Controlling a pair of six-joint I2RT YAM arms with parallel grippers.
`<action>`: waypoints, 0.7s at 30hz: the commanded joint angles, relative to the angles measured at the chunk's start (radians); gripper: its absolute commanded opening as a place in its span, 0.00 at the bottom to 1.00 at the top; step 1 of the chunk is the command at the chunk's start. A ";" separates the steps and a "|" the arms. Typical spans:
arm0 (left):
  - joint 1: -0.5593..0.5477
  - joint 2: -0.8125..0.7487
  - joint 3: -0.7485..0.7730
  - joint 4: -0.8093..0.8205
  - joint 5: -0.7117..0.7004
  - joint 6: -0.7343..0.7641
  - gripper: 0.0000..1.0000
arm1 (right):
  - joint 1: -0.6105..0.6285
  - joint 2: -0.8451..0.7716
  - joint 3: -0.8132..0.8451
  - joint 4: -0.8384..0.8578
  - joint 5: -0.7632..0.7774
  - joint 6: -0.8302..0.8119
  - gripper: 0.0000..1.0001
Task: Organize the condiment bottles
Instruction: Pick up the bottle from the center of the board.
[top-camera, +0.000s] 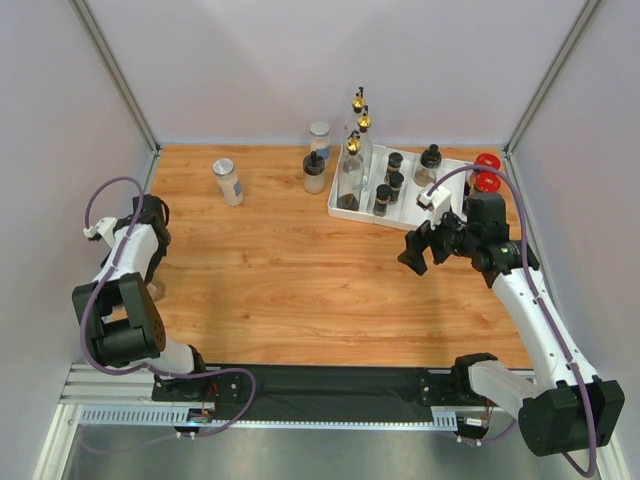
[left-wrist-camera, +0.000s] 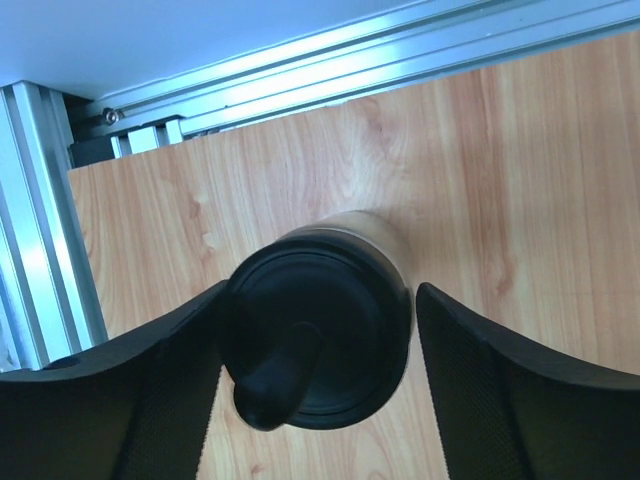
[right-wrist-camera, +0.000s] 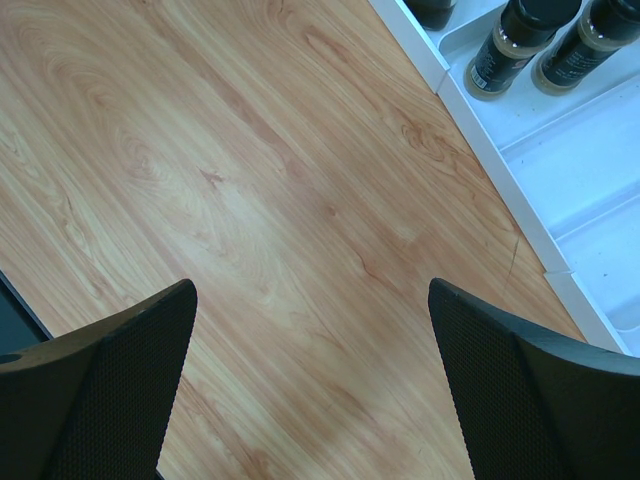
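In the left wrist view a black-capped jar (left-wrist-camera: 320, 335) with a knob on its lid stands upright on the wood between my left gripper's (left-wrist-camera: 320, 300) fingers. The left finger touches the cap; a narrow gap shows at the right finger (left-wrist-camera: 470, 380). This gripper (top-camera: 150, 213) is at the table's left edge. My right gripper (top-camera: 420, 255) (right-wrist-camera: 312, 300) hangs open over bare wood, in front of the white tray (top-camera: 345, 212) (right-wrist-camera: 560, 170). The tray holds small spice jars (top-camera: 394, 180) (right-wrist-camera: 510, 40), a tall gold-spouted bottle (top-camera: 352, 165) and red-lidded jars (top-camera: 487, 172).
A silver-lidded jar (top-camera: 228, 181) stands alone at the back left. Another silver-lidded jar (top-camera: 320, 135) and a black-capped jar (top-camera: 314, 172) stand just left of the tray. Two more gold-spouted bottles (top-camera: 361, 112) rise behind it. Aluminium rails (left-wrist-camera: 50, 220) border the left edge.
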 joint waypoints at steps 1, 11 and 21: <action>0.013 -0.003 0.035 0.038 -0.036 0.036 0.74 | 0.001 -0.010 0.004 0.044 0.011 -0.013 1.00; 0.013 -0.141 -0.040 0.206 0.206 0.220 0.18 | -0.001 -0.011 0.005 0.046 0.016 -0.017 1.00; -0.057 -0.351 -0.232 0.550 0.880 0.522 0.00 | -0.001 -0.010 0.005 0.043 0.022 -0.025 1.00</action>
